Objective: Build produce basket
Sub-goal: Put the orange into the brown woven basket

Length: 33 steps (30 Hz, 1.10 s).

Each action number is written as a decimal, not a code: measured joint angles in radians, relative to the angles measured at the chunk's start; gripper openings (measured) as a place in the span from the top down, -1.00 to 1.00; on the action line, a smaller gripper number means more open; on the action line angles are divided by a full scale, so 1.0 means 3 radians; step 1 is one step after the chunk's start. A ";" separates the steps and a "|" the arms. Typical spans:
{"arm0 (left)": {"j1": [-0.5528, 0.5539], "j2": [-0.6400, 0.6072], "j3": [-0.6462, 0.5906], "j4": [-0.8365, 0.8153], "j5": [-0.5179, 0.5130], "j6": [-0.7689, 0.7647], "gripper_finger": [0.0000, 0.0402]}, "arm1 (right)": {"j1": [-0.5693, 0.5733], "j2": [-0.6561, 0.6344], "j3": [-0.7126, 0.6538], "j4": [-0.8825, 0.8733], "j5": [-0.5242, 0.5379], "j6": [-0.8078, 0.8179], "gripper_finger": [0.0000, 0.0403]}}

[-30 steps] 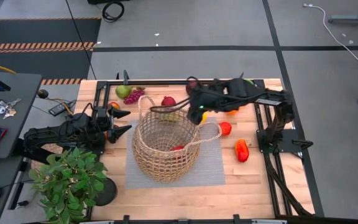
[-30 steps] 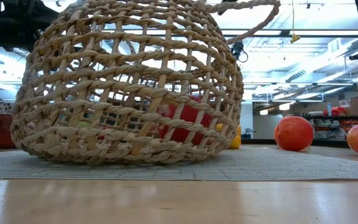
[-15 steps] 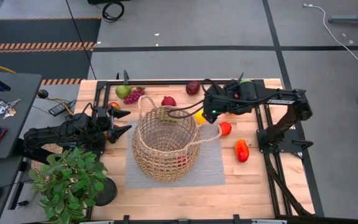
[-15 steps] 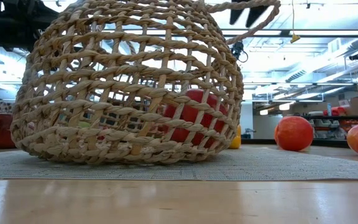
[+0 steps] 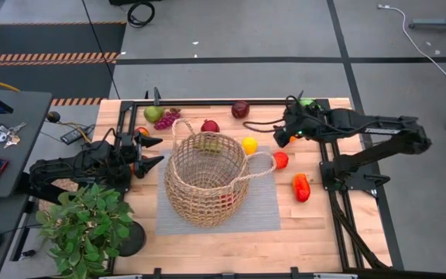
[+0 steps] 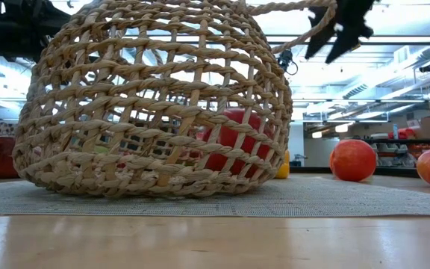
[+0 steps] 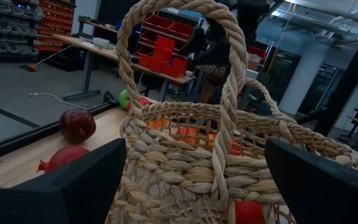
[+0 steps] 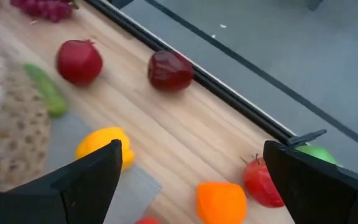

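**Right arm pulled back from the basket**

The basket (image 5: 206, 180) stands on the grey mat (image 5: 262, 209) at mid-table, a red fruit (image 6: 234, 138) lying inside it against the wall; a second ago that fruit sat a little farther back and left. The left gripper (image 5: 150, 152) waits just left of the basket, fingers spread and empty, unmoved. The right gripper (image 5: 280, 136), which hung over the basket's far rim a second ago, has drawn away to the right of it, jaws wide with nothing between them. A yellow fruit (image 5: 249, 145) now shows just beyond the basket's right handle. Behind the basket lie the pear (image 5: 153, 114), grapes (image 5: 167, 118) and a dark apple (image 5: 240, 108).
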 joint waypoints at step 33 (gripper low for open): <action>0.0000 0.0000 0.0000 -0.0001 -0.0001 -0.0001 -0.94 | -0.1570 0.0048 -0.1194 0.1081 -0.1586 -0.0799 -0.95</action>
